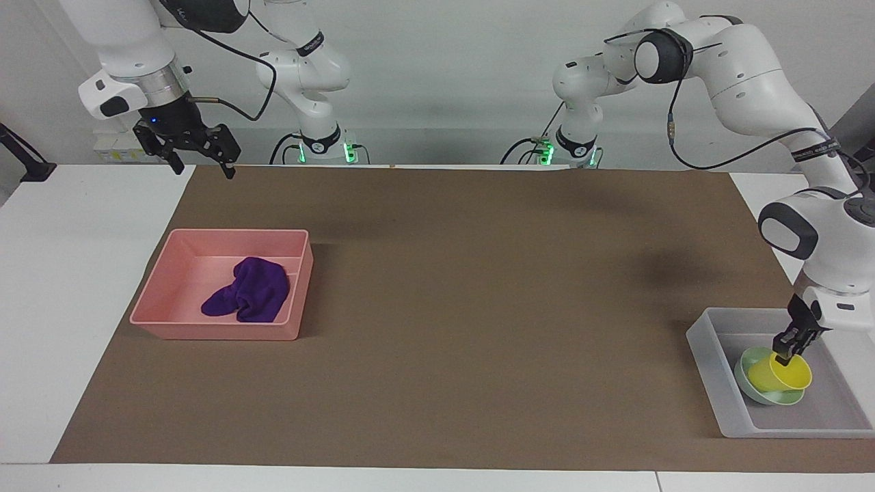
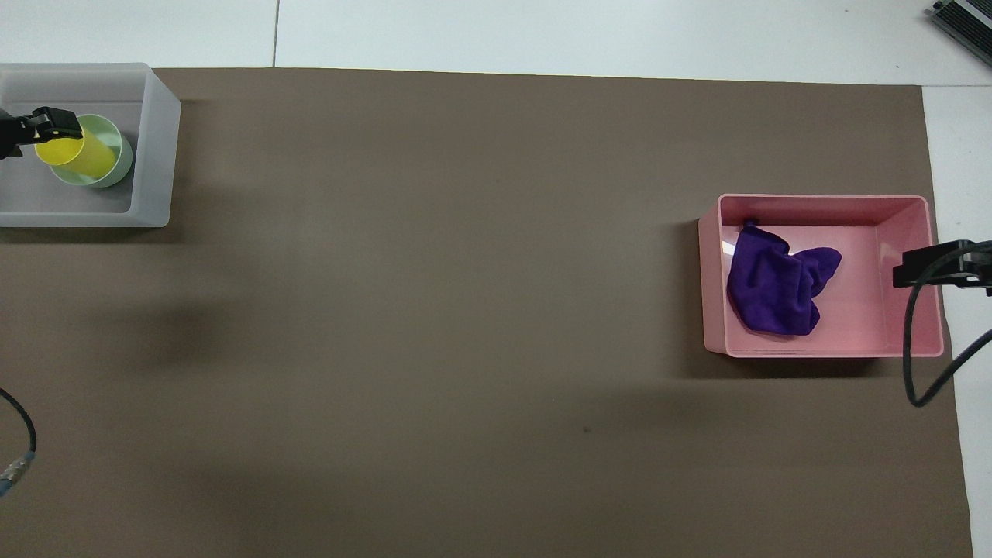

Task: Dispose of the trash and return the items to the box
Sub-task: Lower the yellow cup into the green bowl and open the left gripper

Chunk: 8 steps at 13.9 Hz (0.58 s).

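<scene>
The yellow cup (image 1: 779,372) (image 2: 74,151) leans tilted inside the mint-green bowl (image 1: 748,386) (image 2: 116,167). Both sit in the translucent box (image 1: 711,369) (image 2: 155,139) at the left arm's end of the table. My left gripper (image 1: 785,350) (image 2: 54,128) hangs open just over the cup's raised rim, and the cup rests free in the bowl. The purple cloth (image 1: 249,294) (image 2: 775,291) lies crumpled in the pink tray (image 1: 219,331) (image 2: 914,232). My right gripper (image 1: 204,167) (image 2: 930,263) waits open and empty, raised over the table edge by the pink tray.
A brown mat (image 1: 478,307) covers most of the white table. A black cable (image 2: 918,364) from the right arm hangs over the pink tray's corner.
</scene>
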Motion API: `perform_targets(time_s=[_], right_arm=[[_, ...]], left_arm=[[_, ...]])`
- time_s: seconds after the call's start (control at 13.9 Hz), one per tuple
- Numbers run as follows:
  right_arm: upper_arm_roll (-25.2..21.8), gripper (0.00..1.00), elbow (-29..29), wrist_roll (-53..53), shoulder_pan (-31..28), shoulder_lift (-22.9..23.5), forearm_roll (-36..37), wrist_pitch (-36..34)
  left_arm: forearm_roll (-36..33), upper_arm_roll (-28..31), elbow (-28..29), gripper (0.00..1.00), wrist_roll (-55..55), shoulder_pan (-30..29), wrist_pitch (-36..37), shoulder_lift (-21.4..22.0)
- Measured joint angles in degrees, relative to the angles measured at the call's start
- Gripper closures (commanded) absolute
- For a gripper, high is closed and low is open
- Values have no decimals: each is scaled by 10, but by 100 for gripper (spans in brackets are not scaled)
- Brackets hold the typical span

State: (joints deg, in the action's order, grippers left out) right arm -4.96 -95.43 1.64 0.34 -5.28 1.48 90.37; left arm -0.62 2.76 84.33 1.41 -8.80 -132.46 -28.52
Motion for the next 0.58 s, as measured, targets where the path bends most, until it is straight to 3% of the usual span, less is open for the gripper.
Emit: perform_targets(time_s=[0.58], right_arm=[[0, 0, 0, 0, -5, 0, 0, 0]], left_arm=[[0, -6, 26, 0, -49, 136, 213, 150]])
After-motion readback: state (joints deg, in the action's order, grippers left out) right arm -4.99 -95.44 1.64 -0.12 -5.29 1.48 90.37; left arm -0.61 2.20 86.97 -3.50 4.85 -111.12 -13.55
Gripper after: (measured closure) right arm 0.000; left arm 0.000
